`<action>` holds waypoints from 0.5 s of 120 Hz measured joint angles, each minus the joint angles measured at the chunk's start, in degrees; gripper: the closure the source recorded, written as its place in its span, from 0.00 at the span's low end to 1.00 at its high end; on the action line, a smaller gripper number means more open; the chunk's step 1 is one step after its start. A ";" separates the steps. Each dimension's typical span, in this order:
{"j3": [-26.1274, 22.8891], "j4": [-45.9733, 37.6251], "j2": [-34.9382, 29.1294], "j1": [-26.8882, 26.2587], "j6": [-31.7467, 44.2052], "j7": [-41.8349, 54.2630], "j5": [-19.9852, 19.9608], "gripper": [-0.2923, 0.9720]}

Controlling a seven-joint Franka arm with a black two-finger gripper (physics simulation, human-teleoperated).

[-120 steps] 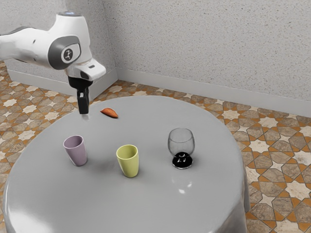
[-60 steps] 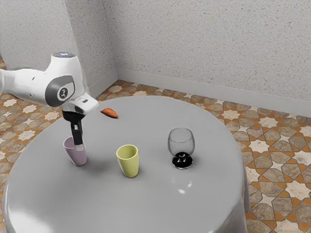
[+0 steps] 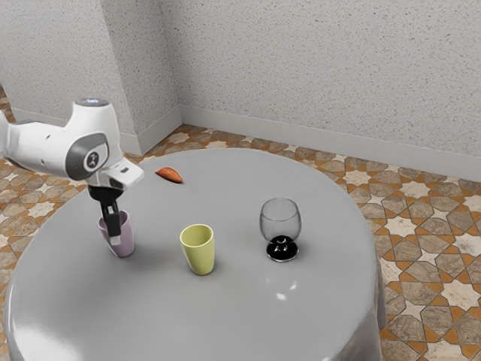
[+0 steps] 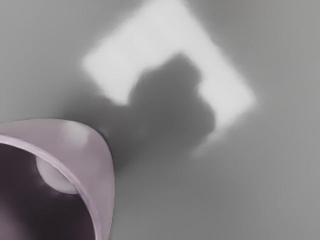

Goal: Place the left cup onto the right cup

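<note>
The left cup is a mauve cup (image 3: 120, 237) standing upright on the grey round table (image 3: 225, 316), near its edge at the exterior view's left. My gripper (image 3: 113, 228) has come down over this cup's rim on the side nearer the arm and reaches down in front of the cup's outer wall. In the wrist view the mauve cup's rim and inside (image 4: 65, 165) lie close under my hand. The right cup is a yellow-green cup (image 3: 198, 249), upright and apart from the mauve one, near the exterior view's middle.
A clear wine glass on a black foot (image 3: 281, 232) stands right of the yellow-green cup. A small orange wedge (image 3: 169, 174) lies at the table's far side. The table edge runs close behind the mauve cup.
My arm has come down from above the table's far left to the mauve cup, and in the last half second the gripper sank lower over its rim. The cups have not moved.
</note>
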 joint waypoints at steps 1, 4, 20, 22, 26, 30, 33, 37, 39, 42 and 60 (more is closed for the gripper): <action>0.00 0.01 0.08 0.01 0.05 -0.04 0.00 0.25; 0.00 -0.01 0.26 0.07 0.20 -0.16 0.00 0.26; 0.07 0.07 1.41 0.96 0.98 -0.78 0.27 0.44; 0.08 0.08 1.51 1.02 1.09 -0.84 0.30 0.47; 0.09 0.11 1.77 1.08 1.35 -0.97 0.35 0.52; 0.09 0.14 1.95 1.07 1.59 -1.09 0.42 0.57; 0.09 0.17 2.05 1.05 1.87 -1.18 0.64 0.61; 0.09 0.30 2.32 1.01 2.28 -1.28 0.92 0.65; 0.09 0.37 2.44 0.97 2.52 -1.32 1.13 0.67; 0.09 0.49 2.58 0.91 2.93 -1.39 1.46 0.70; 0.09 0.74 3.59 0.95 5.52 -1.66 2.52 0.79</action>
